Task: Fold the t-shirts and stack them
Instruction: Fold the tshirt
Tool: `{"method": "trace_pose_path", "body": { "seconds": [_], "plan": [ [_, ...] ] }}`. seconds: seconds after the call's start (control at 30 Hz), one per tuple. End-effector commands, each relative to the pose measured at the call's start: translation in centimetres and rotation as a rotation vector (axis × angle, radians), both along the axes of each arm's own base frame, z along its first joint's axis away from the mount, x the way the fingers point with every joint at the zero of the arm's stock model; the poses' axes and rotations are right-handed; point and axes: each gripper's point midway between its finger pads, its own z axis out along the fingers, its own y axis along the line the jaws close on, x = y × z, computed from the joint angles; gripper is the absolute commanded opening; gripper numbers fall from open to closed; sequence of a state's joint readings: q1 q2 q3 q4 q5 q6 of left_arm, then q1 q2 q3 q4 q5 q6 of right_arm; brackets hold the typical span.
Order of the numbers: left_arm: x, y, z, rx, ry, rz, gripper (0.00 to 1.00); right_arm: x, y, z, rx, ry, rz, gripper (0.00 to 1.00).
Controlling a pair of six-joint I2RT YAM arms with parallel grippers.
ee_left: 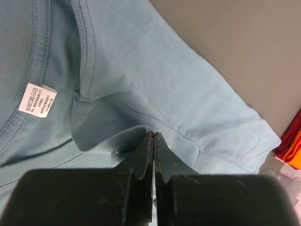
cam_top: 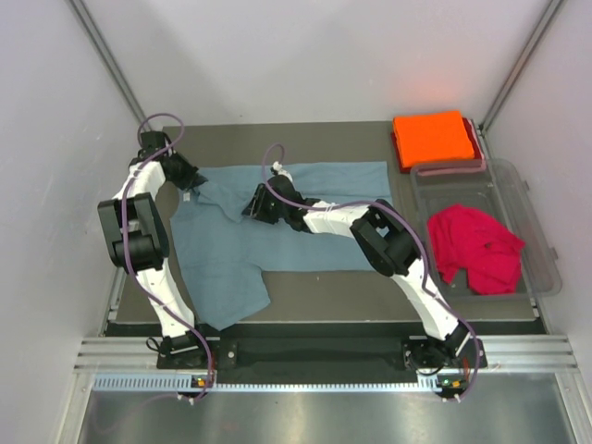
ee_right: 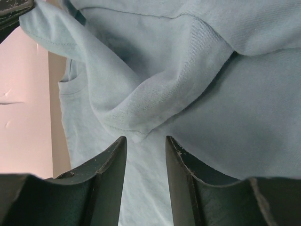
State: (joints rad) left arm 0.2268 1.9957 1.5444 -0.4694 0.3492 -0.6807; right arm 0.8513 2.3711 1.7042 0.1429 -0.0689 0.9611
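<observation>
Our left fingers point(ee_left: 154, 137), fully closed, pinch the grey-blue t-shirt point(cam_top: 222, 250) lying beneath them, presumably to lift that edge, while our half-parted right fingers point(ee_right: 146, 141) straddle a raised fold, gripping nothing yet

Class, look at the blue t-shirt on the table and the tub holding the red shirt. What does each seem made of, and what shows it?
Blue t-shirt: soft knit cloth, probably cotton, matt; fine knit grain, stitched hems and limp folds show. Tub: clear plastic, seemingly stiff and smooth; the table shows through its floor.
</observation>
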Motion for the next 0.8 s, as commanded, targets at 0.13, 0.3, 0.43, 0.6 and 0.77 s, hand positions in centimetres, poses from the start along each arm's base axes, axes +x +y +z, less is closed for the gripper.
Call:
{"method": "trace_pose_path", "body": {
  "seconds": [0.13,0.3,0.43,0.6,0.77],
  "plan": [
    [0.9,0.7,1.0,0.041,-0.046,-0.016,0.0,-0.2,2.4,0.7,0.048,-0.013,-0.023,0.38],
    [0.7,0.8,1.0,0.045,-0.047,-0.013,0.0,-0.2,2.4,0.0,0.04,0.013,-0.054,0.37],
    [0.4,0.7,0.8,0.049,-0.04,-0.018,0.0,-0.4,2.8,0.1,0.058,0.028,-0.06,0.36],
    [0.2,0.8,0.7,0.047,-0.037,-0.015,0.0,-0.1,3.0,0.1,0.047,0.026,-0.085,0.35],
    [0.2,0.7,0.8,0.045,-0.042,-0.018,0.0,0.1,2.8,-0.1,0.051,0.038,-0.116,0.35]
  ]
}}
